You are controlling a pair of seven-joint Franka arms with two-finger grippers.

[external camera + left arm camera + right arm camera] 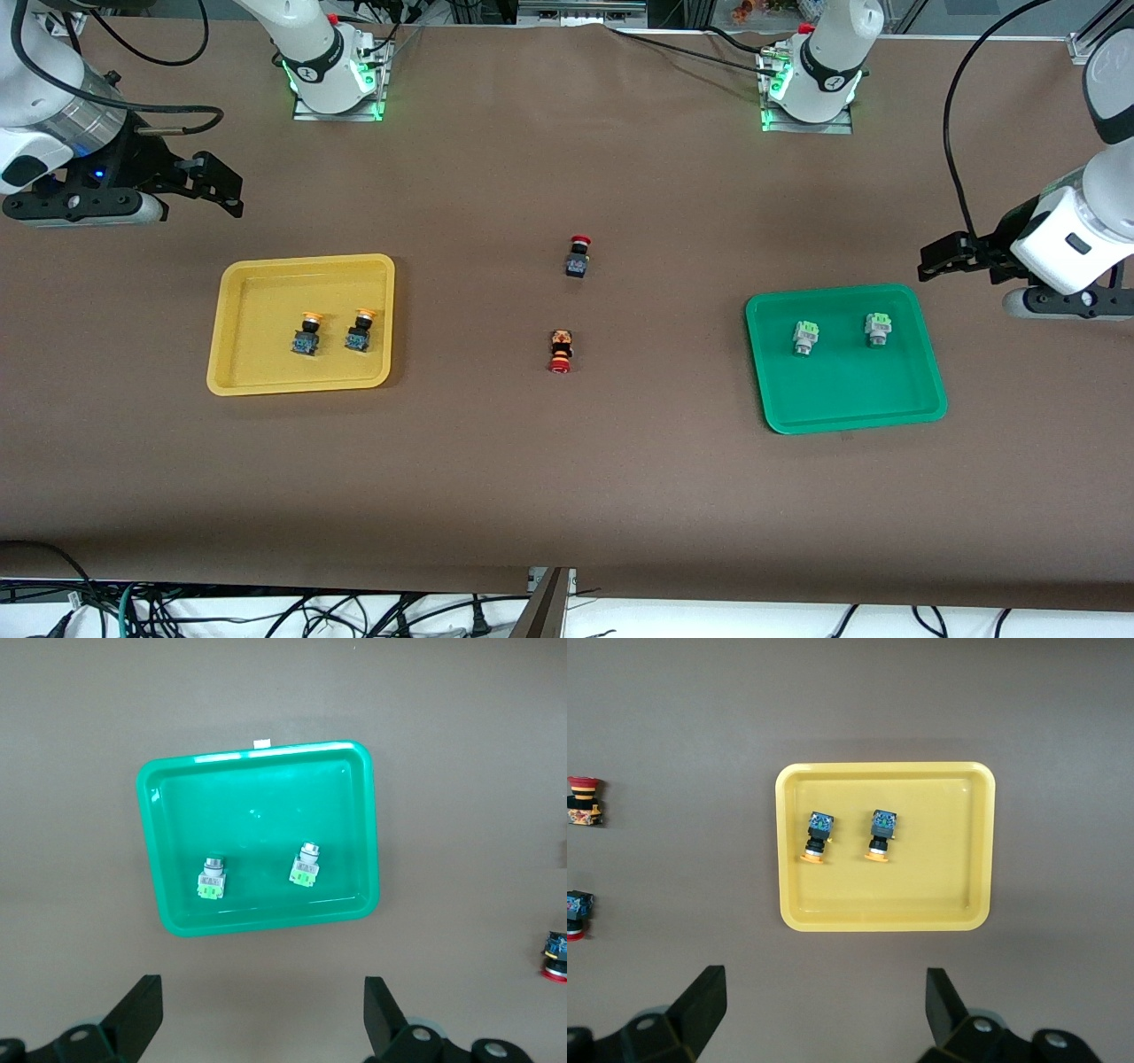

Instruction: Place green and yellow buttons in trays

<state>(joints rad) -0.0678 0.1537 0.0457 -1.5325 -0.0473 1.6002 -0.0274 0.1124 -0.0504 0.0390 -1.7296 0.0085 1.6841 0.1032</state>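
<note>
Yellow tray (232,328): both yellow buttons (307,333) inside.
Green tray (850,399): both green buttons (804,337) inside.
Left gripper (262,1014): spread, empty, up beside the green tray.
Right gripper (825,1005): spread, empty, up beside the yellow tray.

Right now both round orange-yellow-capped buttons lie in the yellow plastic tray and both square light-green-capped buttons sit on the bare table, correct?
Not quite. The front view shows both square light-green-capped buttons in the green plastic tray, not on the table. The orange-yellow pair does lie in the yellow plastic tray.

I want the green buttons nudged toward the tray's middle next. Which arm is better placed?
Left: the left hand, open, hangs beside the green tray; the right hand is by the yellow tray.
</note>
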